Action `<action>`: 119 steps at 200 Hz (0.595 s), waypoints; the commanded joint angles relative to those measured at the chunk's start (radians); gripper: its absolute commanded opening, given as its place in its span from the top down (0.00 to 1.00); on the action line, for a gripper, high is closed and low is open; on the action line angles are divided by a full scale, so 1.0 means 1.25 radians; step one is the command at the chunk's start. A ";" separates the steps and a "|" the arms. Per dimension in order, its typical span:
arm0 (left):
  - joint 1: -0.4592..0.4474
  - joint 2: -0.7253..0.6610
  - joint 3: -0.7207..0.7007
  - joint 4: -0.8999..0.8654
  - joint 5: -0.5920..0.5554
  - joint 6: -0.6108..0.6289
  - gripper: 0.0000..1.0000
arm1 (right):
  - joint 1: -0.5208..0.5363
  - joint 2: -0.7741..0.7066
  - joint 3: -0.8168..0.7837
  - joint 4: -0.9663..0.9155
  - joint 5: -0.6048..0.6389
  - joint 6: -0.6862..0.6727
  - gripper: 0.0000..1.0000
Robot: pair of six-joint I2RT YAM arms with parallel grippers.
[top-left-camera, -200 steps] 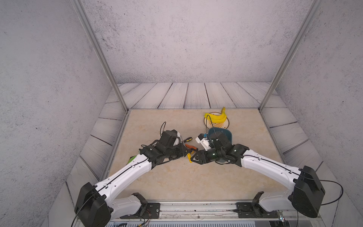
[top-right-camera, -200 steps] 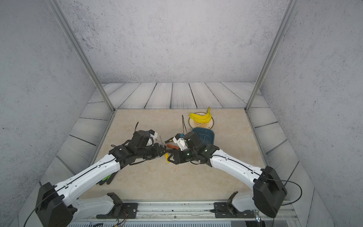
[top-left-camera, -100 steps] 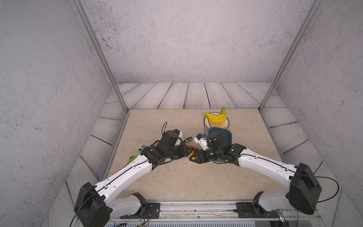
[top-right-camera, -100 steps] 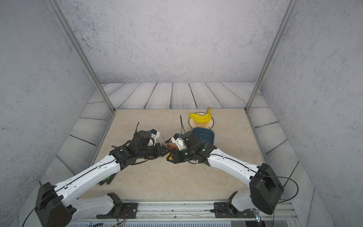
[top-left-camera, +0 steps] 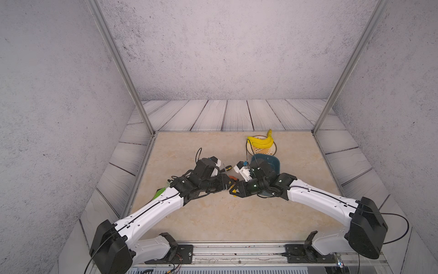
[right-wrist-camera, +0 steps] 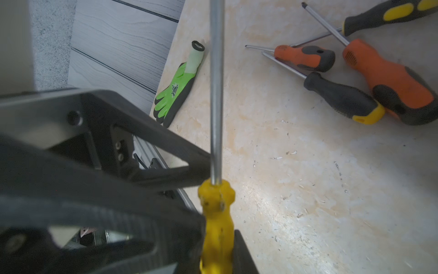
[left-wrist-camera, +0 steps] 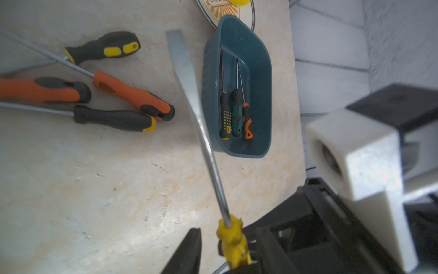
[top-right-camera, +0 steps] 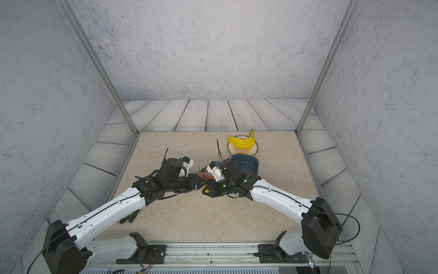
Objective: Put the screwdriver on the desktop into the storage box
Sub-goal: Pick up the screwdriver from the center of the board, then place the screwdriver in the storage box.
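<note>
A yellow-handled screwdriver (right-wrist-camera: 216, 223) with a long steel shaft hangs above the desktop (top-left-camera: 213, 213), between the two arms. My right gripper (right-wrist-camera: 219, 237) is shut on its yellow handle. My left gripper (left-wrist-camera: 228, 231) is open around the same handle (left-wrist-camera: 233, 242), with a gap on each side. In both top views the two grippers meet tip to tip (top-left-camera: 231, 187) near the desktop's middle. The teal storage box (left-wrist-camera: 257, 71) stands just beyond the shaft's flat tip and holds three small screwdrivers. Several other screwdrivers (left-wrist-camera: 132, 95) lie loose on the desktop.
A round plate (top-left-camera: 271, 149) with bananas (top-left-camera: 259, 141) stands behind the storage box (top-left-camera: 272, 163). A green and black glove (right-wrist-camera: 176, 92) lies at the desktop's left edge, by the grey plank panels. Metal frame posts rise at the back corners.
The right jaws closed on the yellow handle. The left jaws then opened off it. Both arms stayed almost in place near the middle.
</note>
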State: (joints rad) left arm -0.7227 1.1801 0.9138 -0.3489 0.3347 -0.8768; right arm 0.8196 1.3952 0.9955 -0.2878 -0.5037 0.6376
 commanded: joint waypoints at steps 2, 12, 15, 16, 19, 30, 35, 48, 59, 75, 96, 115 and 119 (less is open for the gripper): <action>-0.005 -0.010 0.023 -0.024 -0.021 0.022 0.41 | -0.002 -0.012 0.009 -0.032 0.030 -0.014 0.93; -0.004 -0.014 0.027 -0.032 -0.033 0.026 0.39 | -0.002 -0.014 0.010 -0.043 0.039 -0.018 0.94; -0.004 -0.016 0.027 -0.034 -0.036 0.026 0.38 | -0.002 -0.015 0.009 -0.047 0.042 -0.019 0.94; -0.004 -0.016 0.027 -0.035 -0.038 0.026 0.37 | -0.002 -0.015 0.010 -0.047 0.043 -0.018 0.94; -0.004 -0.018 0.027 -0.036 -0.042 0.028 0.37 | -0.002 -0.016 0.010 -0.050 0.047 -0.018 0.94; -0.004 -0.027 0.027 -0.042 -0.059 0.030 0.33 | -0.003 -0.021 0.010 -0.062 0.059 -0.021 0.94; -0.004 -0.033 0.027 -0.044 -0.067 0.031 0.33 | -0.003 -0.024 0.009 -0.068 0.069 -0.021 0.94; -0.003 -0.051 0.026 -0.053 -0.089 0.037 0.29 | -0.006 -0.034 0.007 -0.086 0.095 -0.018 0.94; -0.002 -0.065 0.029 -0.070 -0.105 0.044 0.28 | -0.012 -0.044 0.003 -0.097 0.112 -0.018 0.94; -0.001 -0.081 0.035 -0.095 -0.121 0.053 0.27 | -0.025 -0.057 -0.002 -0.113 0.129 -0.018 0.94; 0.000 -0.099 0.034 -0.119 -0.135 0.059 0.27 | -0.050 -0.075 -0.010 -0.134 0.140 -0.013 0.94; 0.000 -0.115 0.024 -0.128 -0.145 0.059 0.27 | -0.077 -0.090 -0.015 -0.154 0.147 -0.014 0.94; 0.000 -0.118 0.021 -0.128 -0.146 0.058 0.27 | -0.082 -0.093 -0.016 -0.158 0.151 -0.014 0.94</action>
State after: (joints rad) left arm -0.7231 1.0580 0.9314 -0.4686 0.1921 -0.8253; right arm 0.7498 1.3151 0.9913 -0.4362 -0.3588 0.6281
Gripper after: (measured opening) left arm 0.731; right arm 0.199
